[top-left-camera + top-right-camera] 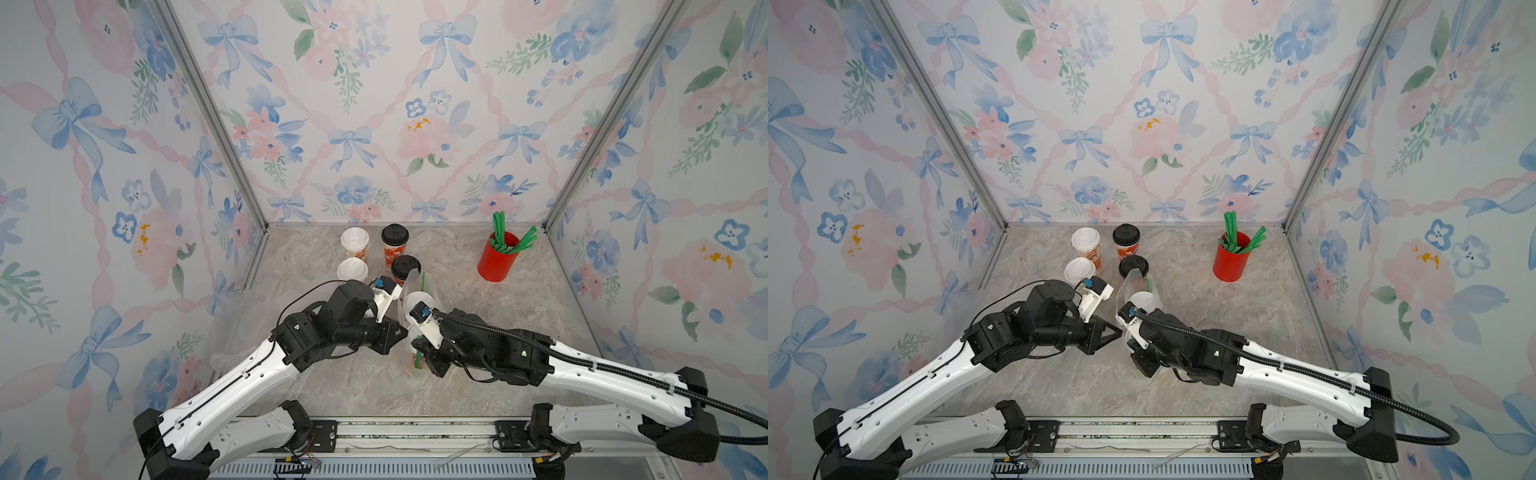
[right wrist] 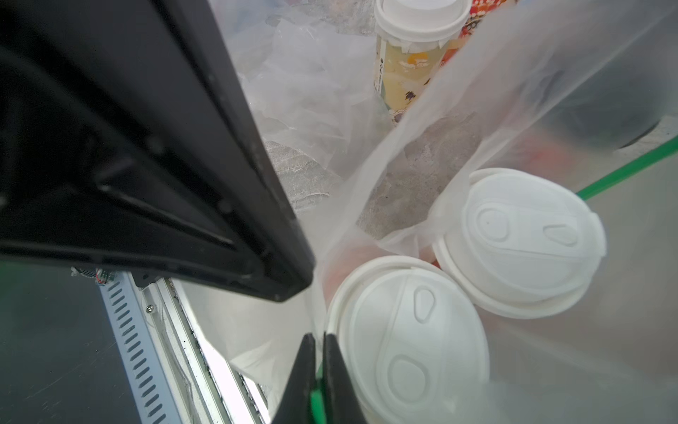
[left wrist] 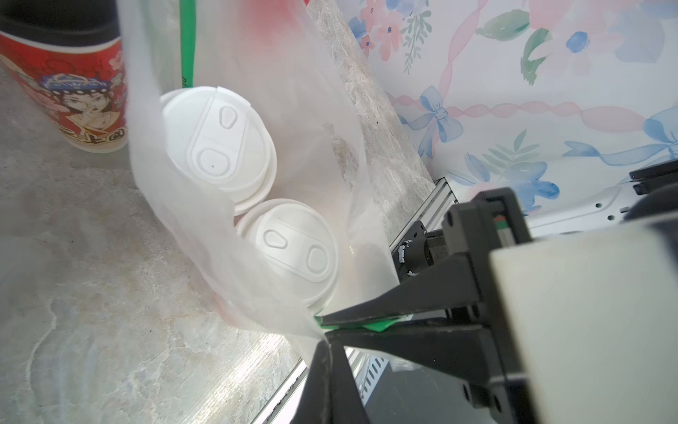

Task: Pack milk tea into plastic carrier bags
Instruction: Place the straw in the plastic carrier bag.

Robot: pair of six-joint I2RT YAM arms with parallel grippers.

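A clear plastic carrier bag (image 1: 409,291) stands mid-table with two white-lidded milk tea cups inside, their lids (image 3: 216,147) (image 3: 293,253) side by side. A green straw (image 3: 188,40) leans in the bag too. My left gripper (image 3: 326,343) is shut on the bag's rim on the side toward the robot. My right gripper (image 2: 319,339) meets it tip to tip and is shut on the same rim, with a green straw end between its fingers. Outside the bag stand two black-lidded red cups (image 1: 395,245) (image 1: 405,268) and two white-lidded cups (image 1: 354,245) (image 1: 352,270).
A red lidless cup of green straws (image 1: 498,257) stands at the back right. Crumpled clear bags (image 2: 301,73) lie at the left, beside the left arm. Floral walls close in three sides, and a metal rail (image 1: 415,432) runs along the front edge.
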